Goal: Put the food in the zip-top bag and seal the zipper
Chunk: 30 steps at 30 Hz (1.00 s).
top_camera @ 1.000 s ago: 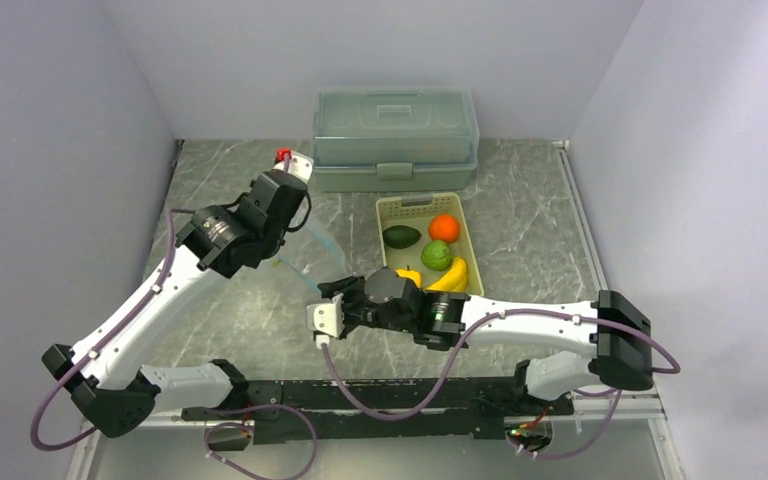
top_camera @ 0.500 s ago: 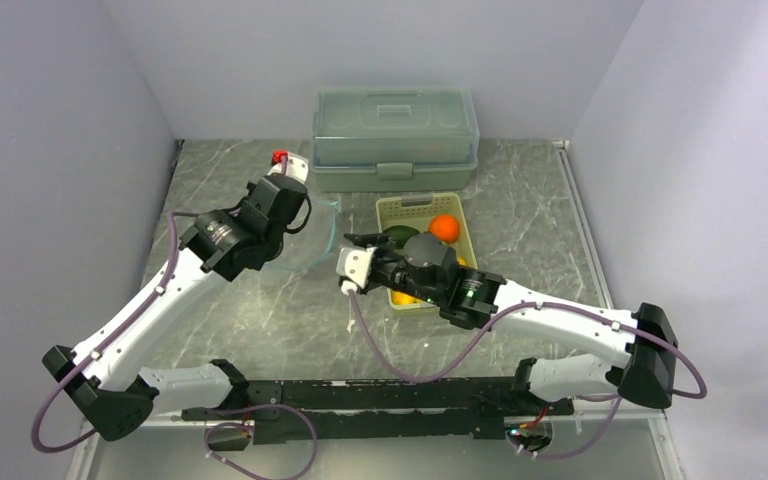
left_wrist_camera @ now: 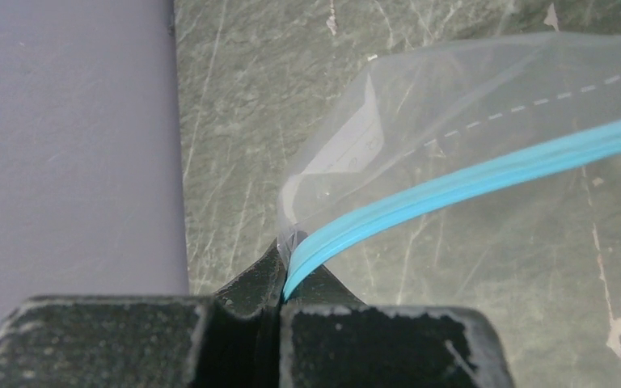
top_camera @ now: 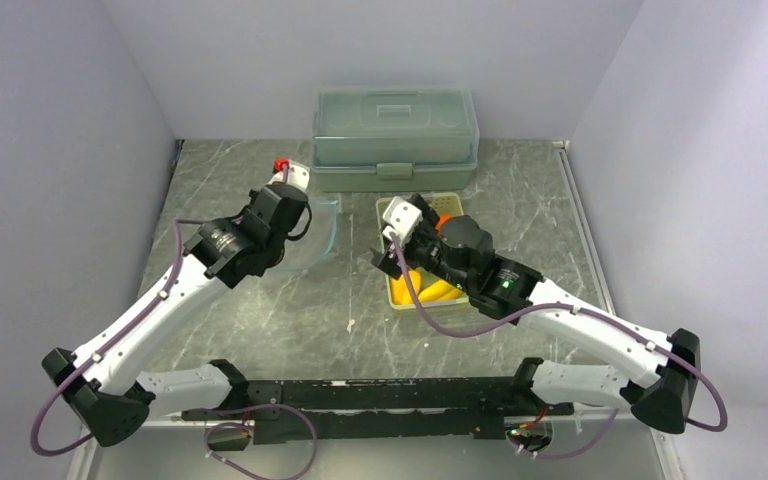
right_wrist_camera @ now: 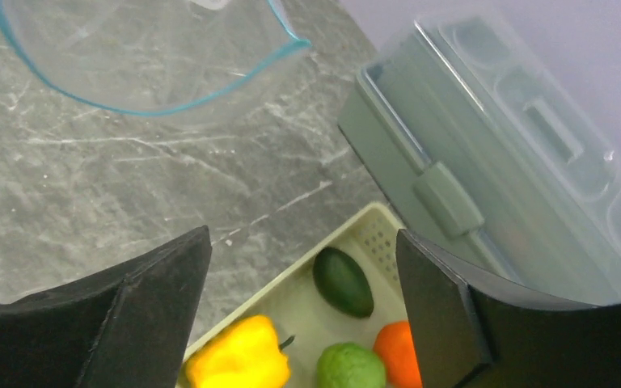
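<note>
Step judged: food pickup, none bagged. Zip-top bag held above bench beside basket, mouth gaping. At corner of zipper, left jaws clamped. Over food in basket, right jaws wide, empty. Next: descend, grip one piece.

1. Clear floppy plastic zip-top bag: thin, glossy, creased film; its teal-blue plastic zipper strip is smooth.
2. Grey-green marbled surface: smooth, faintly scuffed.
3. Translucent green plastic lidded box: satin sheen.
4. Black left pincer: matt, rough-edged.

Plain pale lavender walls enclose three sides. Tabletop is grey-green, marble-patterned with white veins. Light is even and soft.
</note>
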Tool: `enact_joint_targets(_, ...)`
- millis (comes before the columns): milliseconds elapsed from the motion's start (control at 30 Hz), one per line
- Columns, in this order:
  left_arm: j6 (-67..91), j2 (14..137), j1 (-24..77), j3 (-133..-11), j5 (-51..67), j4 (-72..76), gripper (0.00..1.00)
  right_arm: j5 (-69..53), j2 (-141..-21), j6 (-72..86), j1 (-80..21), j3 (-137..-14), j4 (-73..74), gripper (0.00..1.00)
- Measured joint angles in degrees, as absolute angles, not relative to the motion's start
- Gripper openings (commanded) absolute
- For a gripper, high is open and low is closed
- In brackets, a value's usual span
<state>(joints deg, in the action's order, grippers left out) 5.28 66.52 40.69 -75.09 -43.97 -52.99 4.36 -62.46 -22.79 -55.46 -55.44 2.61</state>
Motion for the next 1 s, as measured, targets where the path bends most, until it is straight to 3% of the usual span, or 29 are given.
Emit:
enact_joint_targets(167, 5.39, 63.94, 40.69, -72.31, -40.88, -51.7, 0.02, 9.26, -61.01, -15.11, -53.45, -55.44, 8.45, 0.99)
enact_joint_targets(500, 5.5, 61.63, 40.69, -67.35, -37.1, -48.25, 0.05, 15.49, -58.08, 3.09, -50.59, -55.68, 18.85, 1.0)
enact_joint_targets(1000, 5.48, 55.96, 40.69, -63.77, -35.79, -44.31, 0.01, 18.06, -64.53, 27.42, -46.87, -57.25, 29.21, 0.91)
